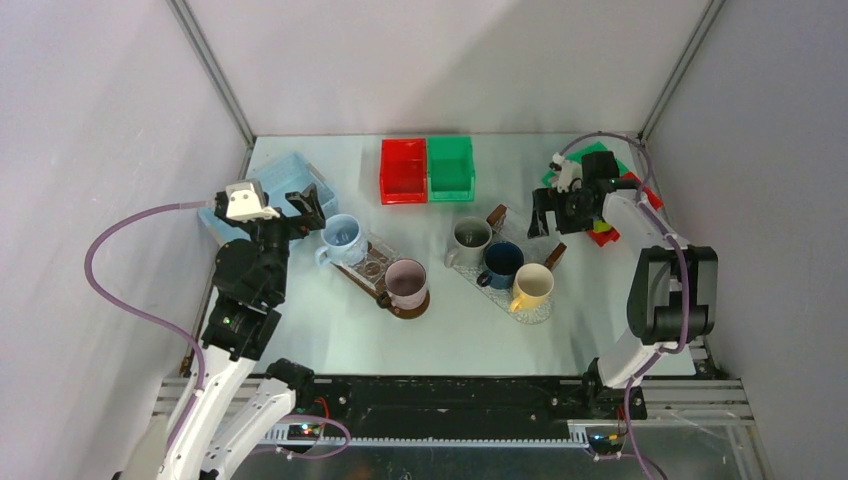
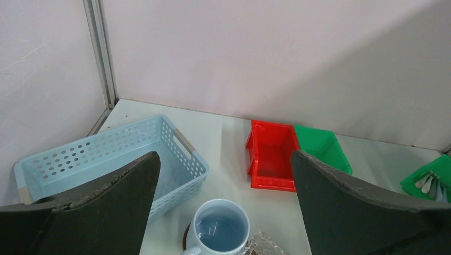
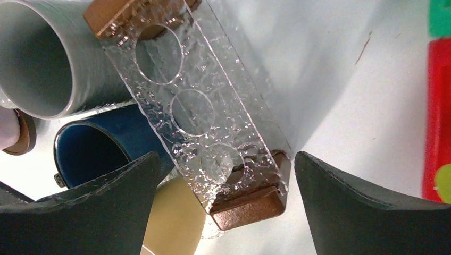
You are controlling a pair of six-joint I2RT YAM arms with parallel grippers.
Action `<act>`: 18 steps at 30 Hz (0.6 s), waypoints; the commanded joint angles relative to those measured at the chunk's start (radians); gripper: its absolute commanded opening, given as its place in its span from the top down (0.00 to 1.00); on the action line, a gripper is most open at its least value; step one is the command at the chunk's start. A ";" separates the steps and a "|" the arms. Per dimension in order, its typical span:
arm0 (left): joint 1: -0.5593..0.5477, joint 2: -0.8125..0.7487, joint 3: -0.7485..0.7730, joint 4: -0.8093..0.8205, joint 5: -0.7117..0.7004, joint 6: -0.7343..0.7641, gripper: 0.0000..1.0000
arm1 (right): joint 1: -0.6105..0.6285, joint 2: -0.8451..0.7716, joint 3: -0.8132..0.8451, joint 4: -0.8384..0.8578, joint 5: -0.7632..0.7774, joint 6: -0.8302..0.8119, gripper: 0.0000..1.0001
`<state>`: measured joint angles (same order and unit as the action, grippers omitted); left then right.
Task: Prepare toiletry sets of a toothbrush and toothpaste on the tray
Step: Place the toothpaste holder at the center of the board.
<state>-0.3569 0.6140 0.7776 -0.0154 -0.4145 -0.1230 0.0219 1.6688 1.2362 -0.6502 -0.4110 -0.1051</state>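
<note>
Two clear trays hold mugs: the left tray and the right tray, whose clear plate with three round holes and brown end block fill the right wrist view. My right gripper hangs open just above that tray's end, nothing between its fingers. My left gripper is open above the light blue mug, holding nothing. White toothbrush heads show in a green bin at the far right. A lime green toothpaste tube lies in a red bin.
An empty red bin and green bin stand at the back centre. A pale blue perforated basket sits at the back left. Grey, dark blue and yellow mugs stand on the right tray, a pinkish mug on the left tray.
</note>
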 commanded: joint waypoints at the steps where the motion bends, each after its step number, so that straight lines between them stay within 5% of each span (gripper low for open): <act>1: 0.009 -0.008 -0.012 0.049 0.008 0.002 0.00 | 0.002 0.000 -0.032 0.035 -0.032 0.049 0.01; 18: 0.007 -0.008 -0.012 0.051 0.014 0.003 0.00 | 0.004 -0.102 -0.104 0.061 0.026 0.099 0.01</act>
<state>-0.3565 0.6140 0.7776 -0.0082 -0.4114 -0.1230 0.0284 1.6566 1.1282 -0.6277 -0.4313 -0.0322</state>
